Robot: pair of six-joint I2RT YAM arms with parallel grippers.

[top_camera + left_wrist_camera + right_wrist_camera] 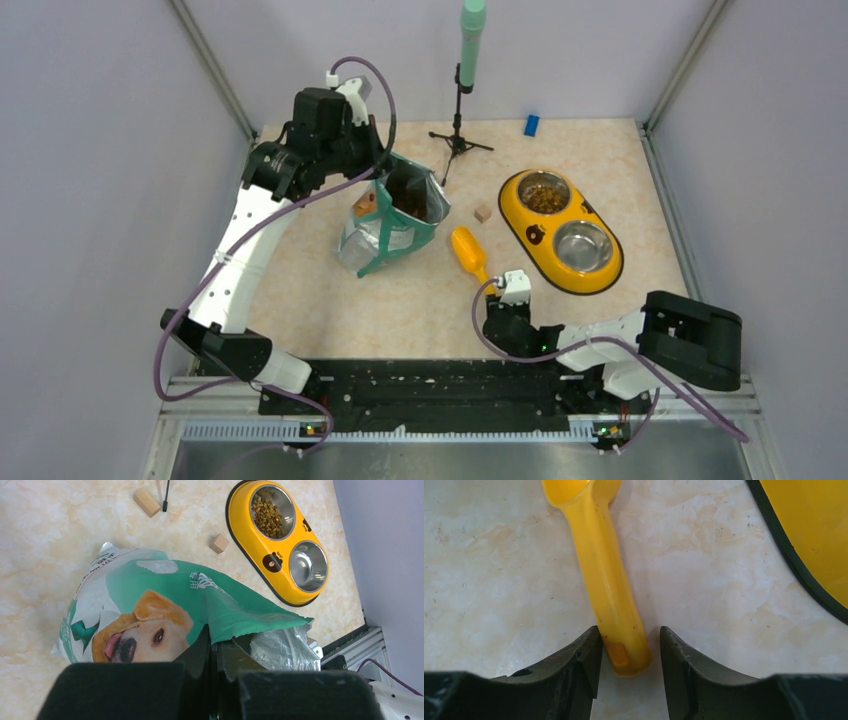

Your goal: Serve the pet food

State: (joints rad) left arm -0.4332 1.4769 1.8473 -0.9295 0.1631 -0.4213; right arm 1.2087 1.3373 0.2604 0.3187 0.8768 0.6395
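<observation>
The teal-and-white pouch [392, 225] with the dog's face [145, 630] stands open on the table. Brown kibble [410, 196] shows inside its mouth. My left gripper [383, 168] is shut on the pouch's top edge [215, 641]. More kibble [545, 196] fills the far cup of the yellow double bowl [530, 235]; it also shows in the left wrist view [269, 515]. The near cup [583, 246] is empty. A yellow scoop [468, 254] lies between pouch and bowl. My right gripper [629, 641] is open, its fingers on either side of the end of the scoop's handle [609, 590].
A tan wooden cube [484, 212] lies left of the bowl, and a second cube [146, 502] lies beyond the pouch. A black stand with a green tube [468, 50] is at the back. A blue block [531, 125] sits at the far edge.
</observation>
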